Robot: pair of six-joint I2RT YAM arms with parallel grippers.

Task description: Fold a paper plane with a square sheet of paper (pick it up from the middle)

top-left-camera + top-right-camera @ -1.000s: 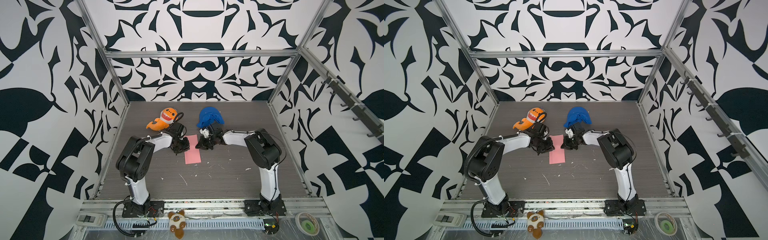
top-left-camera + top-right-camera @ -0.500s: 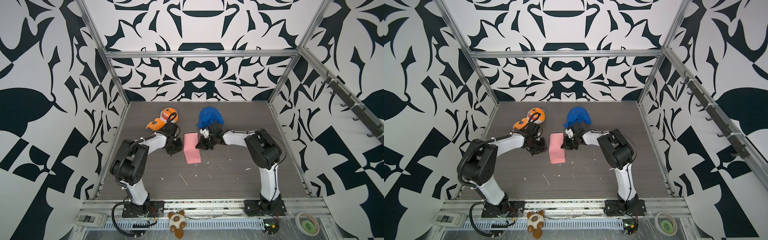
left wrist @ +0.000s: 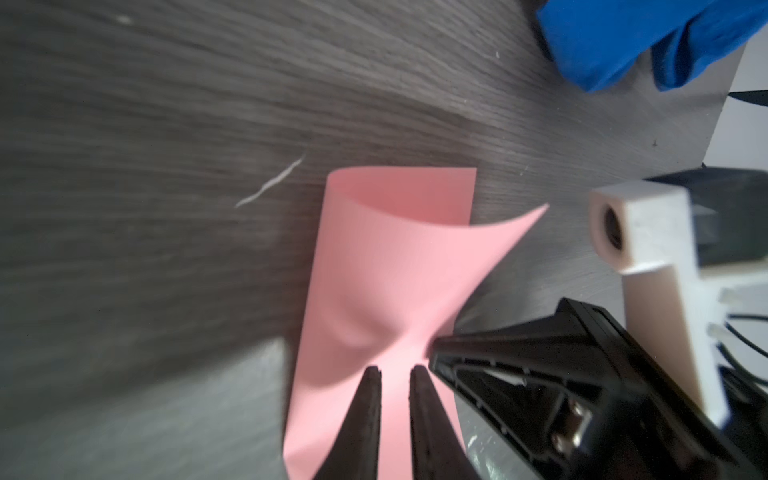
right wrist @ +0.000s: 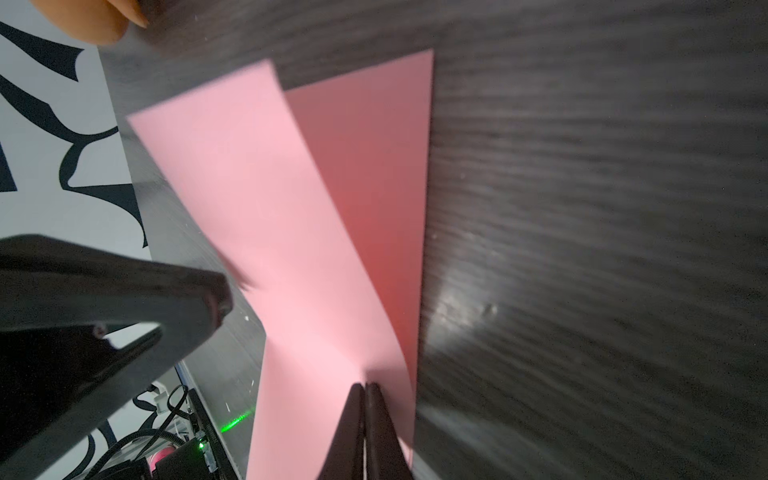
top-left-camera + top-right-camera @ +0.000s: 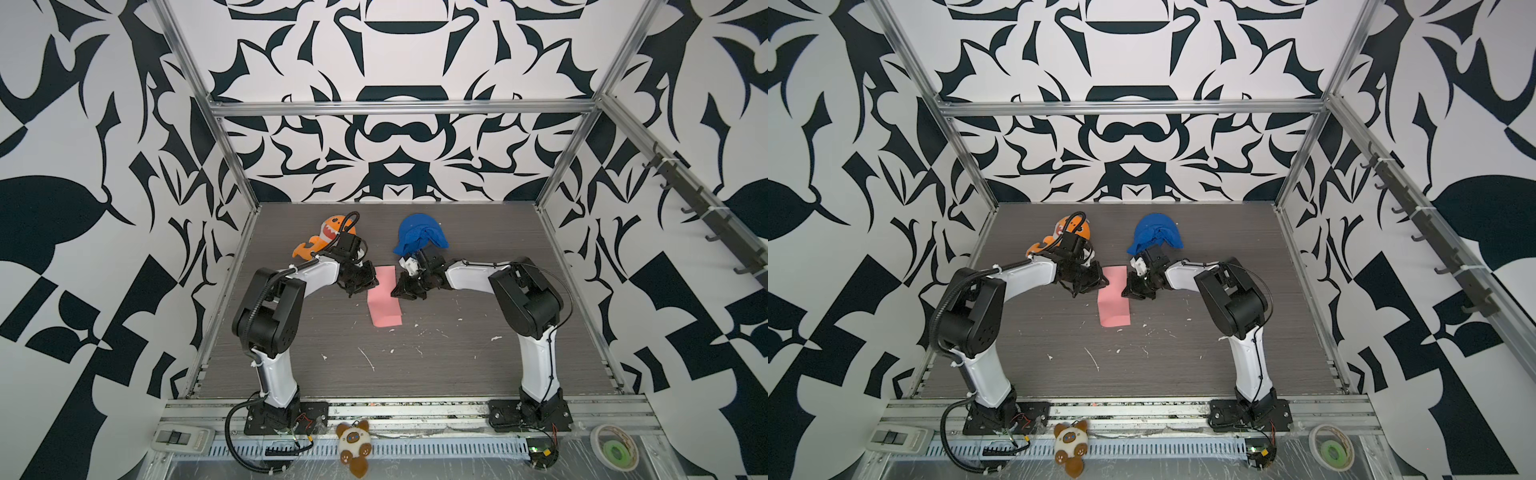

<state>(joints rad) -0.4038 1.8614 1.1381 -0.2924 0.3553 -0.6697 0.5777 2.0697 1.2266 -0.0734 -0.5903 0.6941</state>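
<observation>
The square sheet of paper (image 5: 384, 299) (image 5: 1115, 301) is pink and loosely folded in half on the dark table. Its top flap (image 3: 386, 270) curls up at one corner. My right gripper (image 5: 394, 293) (image 4: 365, 385) is shut at the middle of the sheet's right edge, where the paper (image 4: 291, 208) puckers around its tips. My left gripper (image 5: 374, 284) (image 3: 397, 370) reaches over the sheet's left side. Its fingers stand a narrow gap apart, with pink paper showing between them and nothing held. The two grippers nearly meet over the sheet. No paper plane shape shows.
An orange plush toy (image 5: 328, 235) lies behind my left arm and a blue cloth lump (image 5: 419, 239) behind my right. White scraps dot the table in front of the sheet. A small plush (image 5: 353, 446) and a tape roll (image 5: 615, 451) sit on the front rail.
My left gripper drew away to the left, then came back over the sheet with its fingers closer together. The sheet bulged and its top flap lifted. The right arm has stayed put.
</observation>
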